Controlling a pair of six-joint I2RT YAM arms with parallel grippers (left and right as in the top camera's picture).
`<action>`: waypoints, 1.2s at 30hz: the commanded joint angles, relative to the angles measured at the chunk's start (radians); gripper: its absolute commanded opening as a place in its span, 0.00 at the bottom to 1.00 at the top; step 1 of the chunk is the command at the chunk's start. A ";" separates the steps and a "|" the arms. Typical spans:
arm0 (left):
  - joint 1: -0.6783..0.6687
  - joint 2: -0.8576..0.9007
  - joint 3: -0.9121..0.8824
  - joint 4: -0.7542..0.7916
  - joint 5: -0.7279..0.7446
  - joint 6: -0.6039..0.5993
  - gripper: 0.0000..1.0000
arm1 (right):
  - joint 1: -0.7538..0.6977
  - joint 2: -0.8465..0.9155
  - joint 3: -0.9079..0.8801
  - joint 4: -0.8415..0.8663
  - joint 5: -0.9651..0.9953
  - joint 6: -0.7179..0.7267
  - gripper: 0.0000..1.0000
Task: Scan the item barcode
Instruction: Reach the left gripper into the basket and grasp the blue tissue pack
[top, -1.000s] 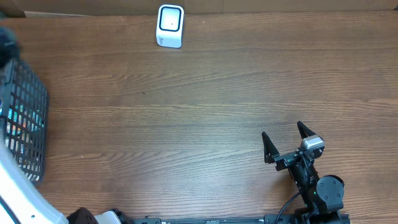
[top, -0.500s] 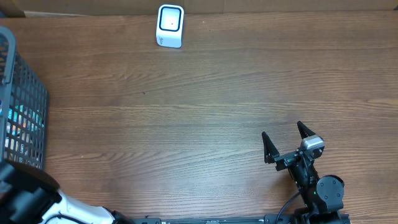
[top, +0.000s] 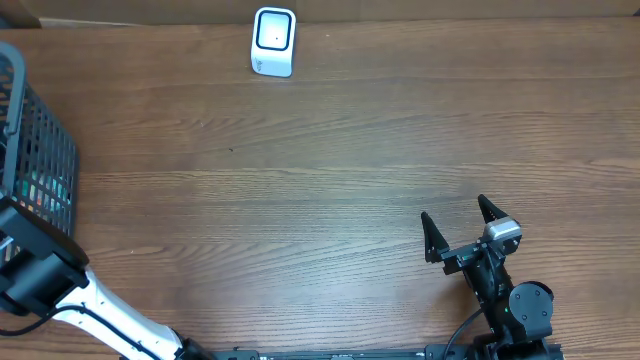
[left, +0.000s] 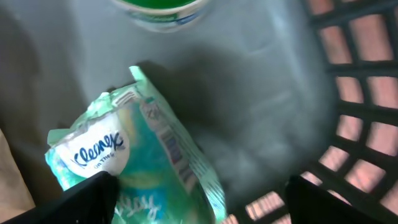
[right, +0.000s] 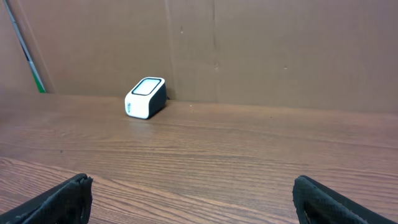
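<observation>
My left pincer (left: 200, 186) is inside the basket (left: 348, 93), fingers spread, gripping nothing. The Kleenex pack (left: 130, 168) lies between them, close by one finger and clear of the other. My right pincer (top: 453, 210) stands spread above the desk (top: 300, 180), with the scanner (right: 145, 98) well ahead of it.

The top camera looks straight down on the table (top: 330, 150), the left wrist camera looks close into the basket (left: 354, 93), and the right wrist camera looks low toward the scanner (right: 145, 98), which the top view also shows.
</observation>
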 joint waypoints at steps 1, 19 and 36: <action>0.009 0.040 0.008 -0.011 -0.029 -0.033 0.83 | -0.003 -0.007 -0.010 0.005 0.003 0.002 1.00; 0.010 0.040 -0.005 -0.097 -0.044 0.032 0.56 | -0.003 -0.007 -0.010 0.005 0.003 0.002 1.00; 0.007 -0.249 0.442 -0.314 -0.055 -0.003 0.04 | -0.003 -0.007 -0.010 0.005 0.003 0.002 1.00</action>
